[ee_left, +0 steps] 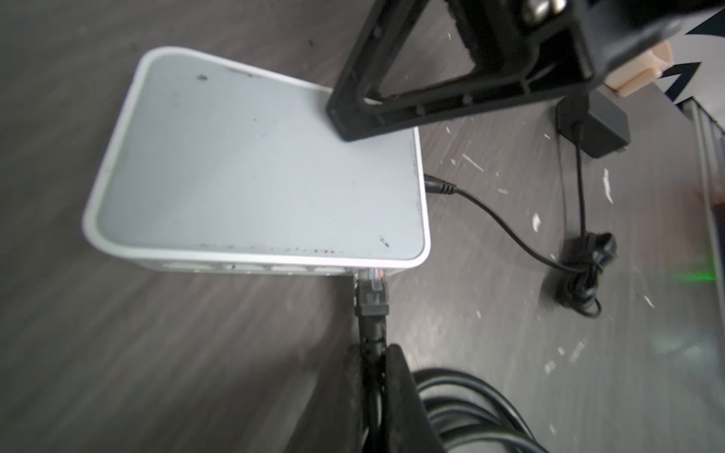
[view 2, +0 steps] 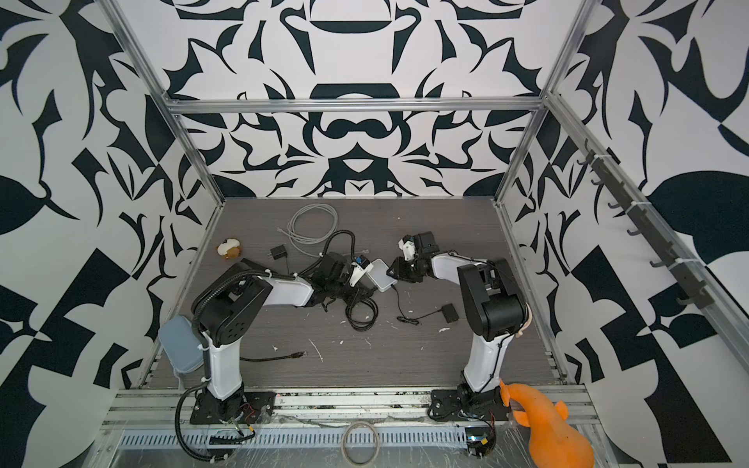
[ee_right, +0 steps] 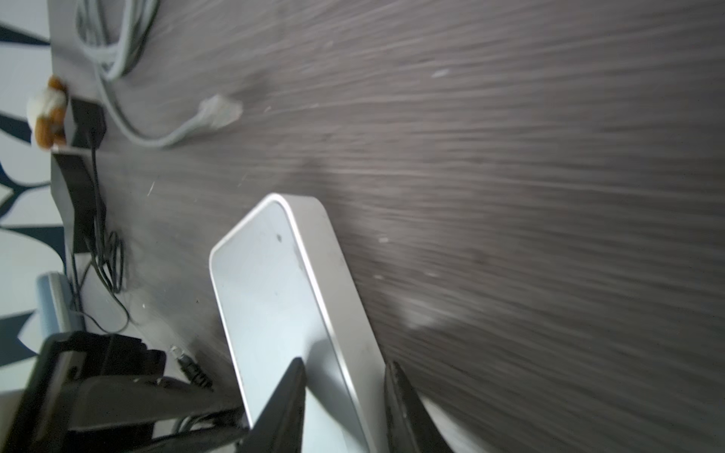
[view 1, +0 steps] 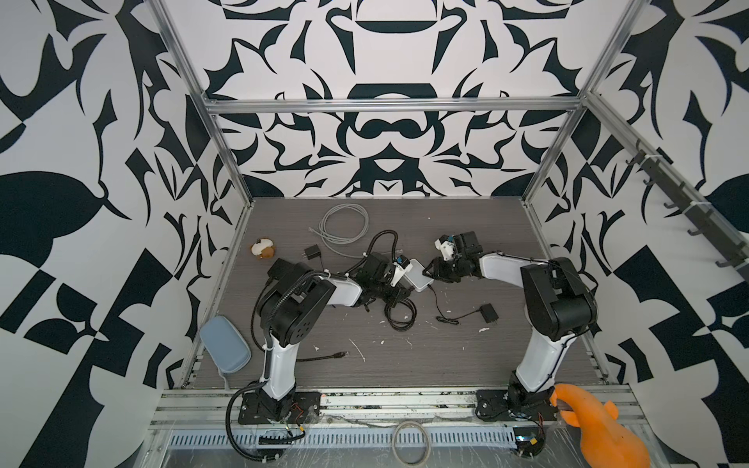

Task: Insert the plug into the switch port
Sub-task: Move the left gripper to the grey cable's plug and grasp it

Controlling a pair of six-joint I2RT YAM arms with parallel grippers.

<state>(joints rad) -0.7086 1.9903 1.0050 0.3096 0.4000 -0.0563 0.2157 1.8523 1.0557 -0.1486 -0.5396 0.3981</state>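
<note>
Left wrist view: plug (ee_left: 372, 292) meets the switch's (ee_left: 255, 164) front edge.

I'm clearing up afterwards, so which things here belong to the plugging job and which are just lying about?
Job: white switch, black cable, its plug.
Lying about: grey cable, soft toy, small charger, blue case, orange plastic thing.

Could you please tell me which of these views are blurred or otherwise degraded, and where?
Right wrist view: table streaked by motion blur, switch sharper. Left wrist view: soft overall, plug still legible, green glare near one edge. Both top views: sharp and evenly lit.
</note>
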